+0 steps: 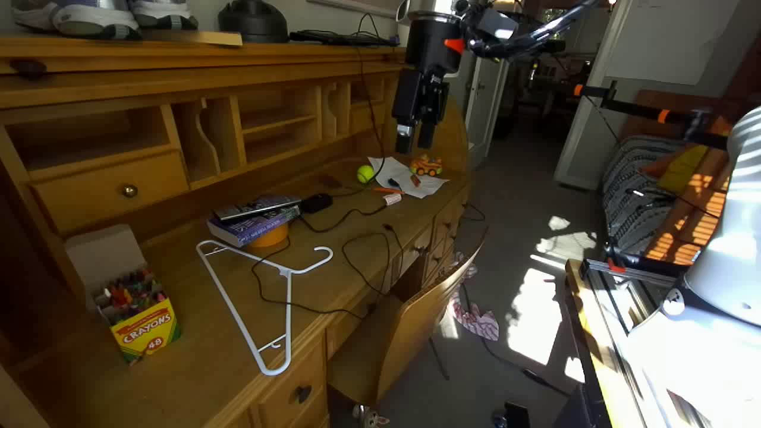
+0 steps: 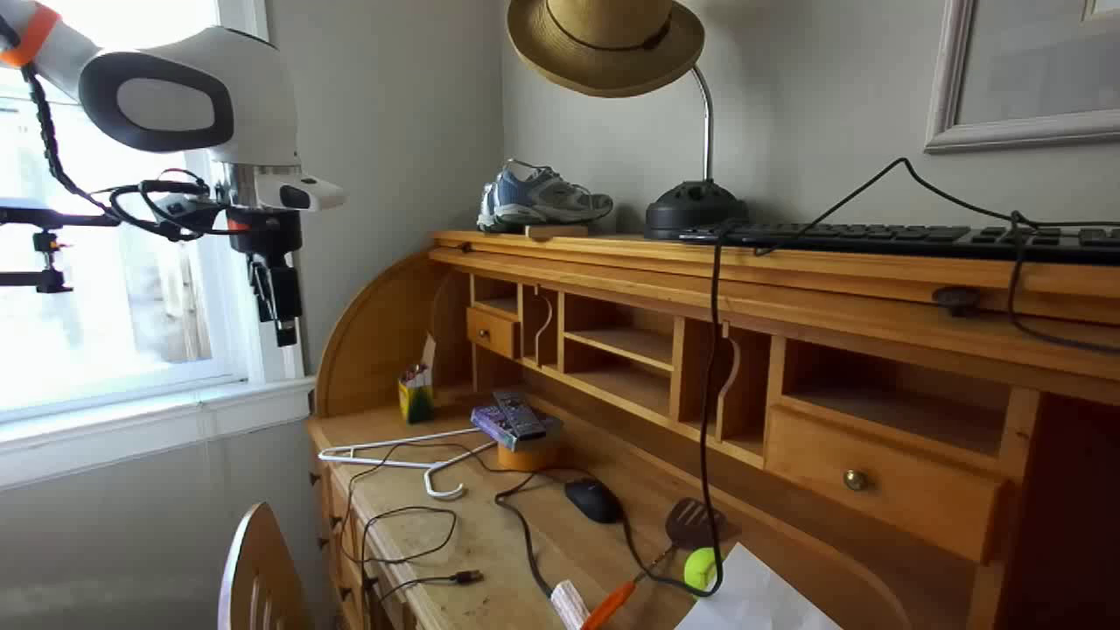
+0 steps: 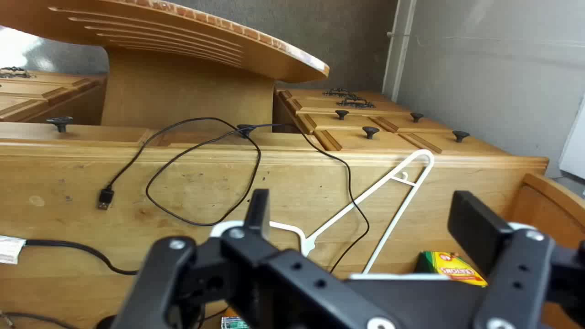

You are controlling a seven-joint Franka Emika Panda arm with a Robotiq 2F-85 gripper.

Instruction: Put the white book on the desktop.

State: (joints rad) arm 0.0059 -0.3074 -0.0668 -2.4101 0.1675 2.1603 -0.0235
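The desktop is the light wooden work surface of the desk, seen in both exterior views and in the wrist view. My gripper hangs with its fingers downward, high above the desk level, in both exterior views. In the wrist view my gripper has its two fingers wide apart with nothing between them. Below it show the desktop's front edge and a hanger. I cannot make out the white book in any view; it is hidden or out of view.
On the desk lie a white hanger, a crayon box, a purple-blue book with a remote on an orange base, cables, a mouse, a tennis ball and paper. A chair stands at the front. Shoes sit on top.
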